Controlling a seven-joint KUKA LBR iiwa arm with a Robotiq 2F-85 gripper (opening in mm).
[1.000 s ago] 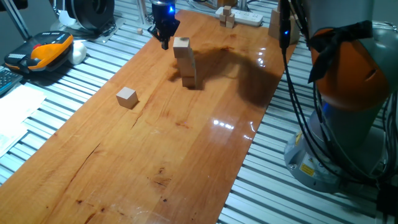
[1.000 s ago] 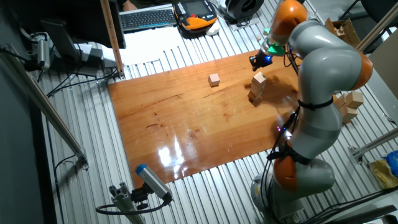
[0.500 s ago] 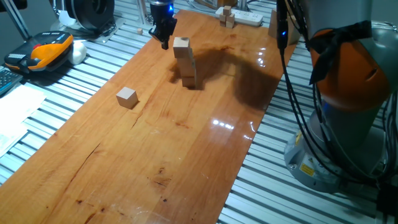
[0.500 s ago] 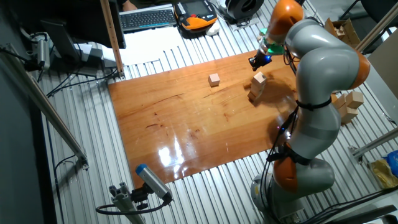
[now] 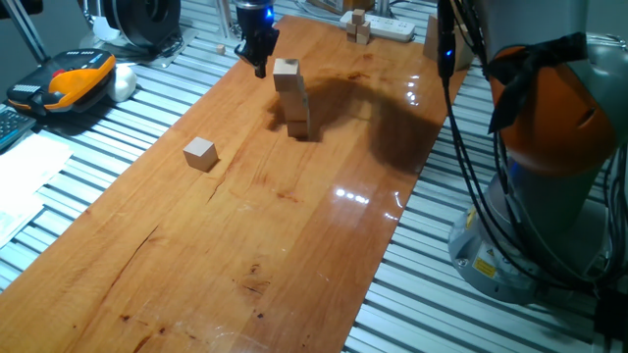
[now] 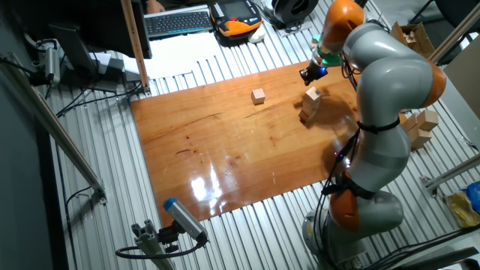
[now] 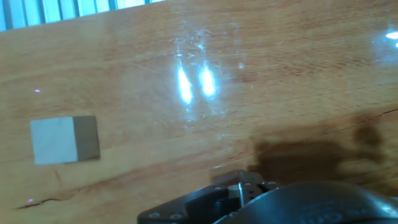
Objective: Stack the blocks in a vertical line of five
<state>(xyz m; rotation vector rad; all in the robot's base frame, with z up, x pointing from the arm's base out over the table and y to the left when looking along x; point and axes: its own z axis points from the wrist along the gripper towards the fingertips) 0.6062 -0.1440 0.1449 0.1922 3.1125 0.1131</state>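
Observation:
Several small tan wooden cubes stand in a leaning stack [image 5: 292, 98] on the wooden tabletop [image 5: 294, 226]; it also shows in the other fixed view [image 6: 310, 103]. One loose cube [image 5: 200, 153] lies apart on the board, toward the near left [image 6: 259, 96]. My gripper [image 5: 260, 67] hangs just left of the stack's top cube, not touching it, and holds nothing [image 6: 310, 74]. Its fingers look close together, but how they stand is unclear. The hand view shows a single cube [image 7: 64, 140] at the left and only the dark gripper body at the bottom.
A white power strip [image 5: 381, 26] with tiny wooden pieces [image 5: 359, 25] lies at the far end of the board. Larger pale blocks [image 6: 421, 126] sit beside the arm's base. An orange-black device [image 5: 67, 80] and a keyboard [image 6: 178, 21] lie off the board.
My gripper has turned slightly in place, near the stack's top. The stack and the loose cube have not moved.

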